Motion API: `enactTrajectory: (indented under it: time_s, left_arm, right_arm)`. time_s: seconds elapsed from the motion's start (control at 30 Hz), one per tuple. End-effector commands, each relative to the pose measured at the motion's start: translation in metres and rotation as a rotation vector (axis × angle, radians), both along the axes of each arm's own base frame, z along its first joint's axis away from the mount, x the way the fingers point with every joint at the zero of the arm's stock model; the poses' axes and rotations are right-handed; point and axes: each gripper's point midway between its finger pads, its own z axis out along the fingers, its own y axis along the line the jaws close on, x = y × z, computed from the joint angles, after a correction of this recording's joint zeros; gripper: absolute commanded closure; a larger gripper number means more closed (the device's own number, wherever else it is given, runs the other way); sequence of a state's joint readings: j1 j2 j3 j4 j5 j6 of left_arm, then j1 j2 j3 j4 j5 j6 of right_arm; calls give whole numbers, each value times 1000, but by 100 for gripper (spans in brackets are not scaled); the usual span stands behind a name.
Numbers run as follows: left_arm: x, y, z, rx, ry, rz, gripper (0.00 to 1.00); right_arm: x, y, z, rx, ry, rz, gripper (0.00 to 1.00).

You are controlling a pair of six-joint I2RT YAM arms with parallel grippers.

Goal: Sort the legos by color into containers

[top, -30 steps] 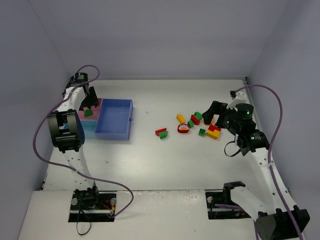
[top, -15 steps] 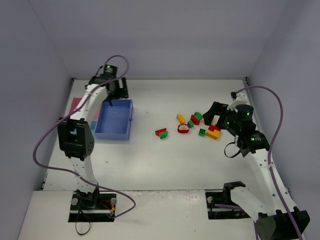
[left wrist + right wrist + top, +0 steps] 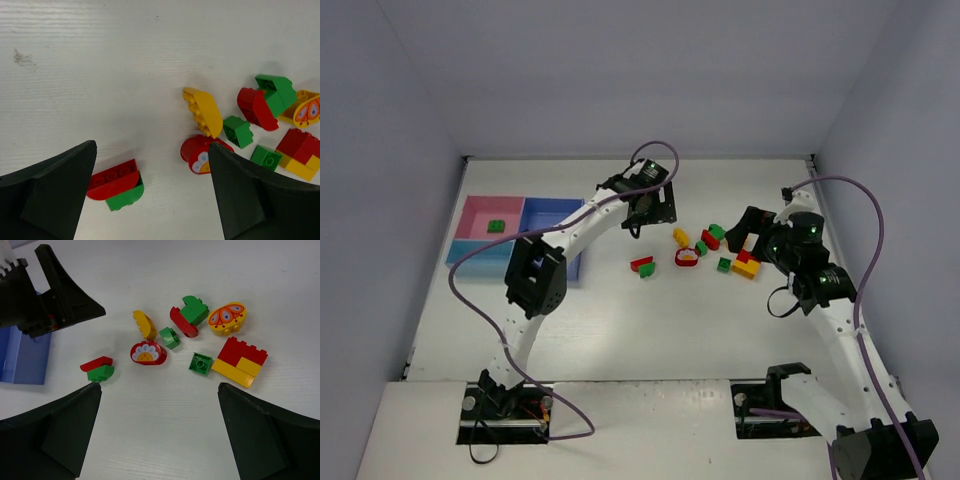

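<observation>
Next pick in hand: left pincer point(image 3: 151, 150), spread and empty, hangs above the touching red and green bricks point(image 3: 114, 181) at the lego pile's point(image 3: 703, 248) 9 o'clock. Right pincer point(image 3: 160, 390) is spread too. Next move: lower and pinch one brick alone.

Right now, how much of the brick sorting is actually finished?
Barely started. Done: one green brick lies in the pink tray. In hand: nothing; the left fingers and right fingers are both open and empty. Left: the loose bricks, red, green and yellow, lie unsorted on the table, and the blue tray shows none.
</observation>
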State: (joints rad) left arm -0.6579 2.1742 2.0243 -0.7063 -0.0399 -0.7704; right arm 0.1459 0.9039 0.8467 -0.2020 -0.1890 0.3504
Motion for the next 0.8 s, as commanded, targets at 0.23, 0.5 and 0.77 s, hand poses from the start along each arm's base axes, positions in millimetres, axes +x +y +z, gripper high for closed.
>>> enactTrajectory:
  time_s: [0.23,0.5,0.77]
  left_arm:
    - [21,-48,5,-148,-64,119,14]
    - [16,-78,-8,-176,-70,79,14]
    - [11,-79,-48,-95,-13,109,34]
  right_arm:
    - [-1,1,-1,27,-24,-22,0]
    - [-5,2,-5,31,-18,-16,0]
    - [-6,4,-2,37,-25,-3,0]
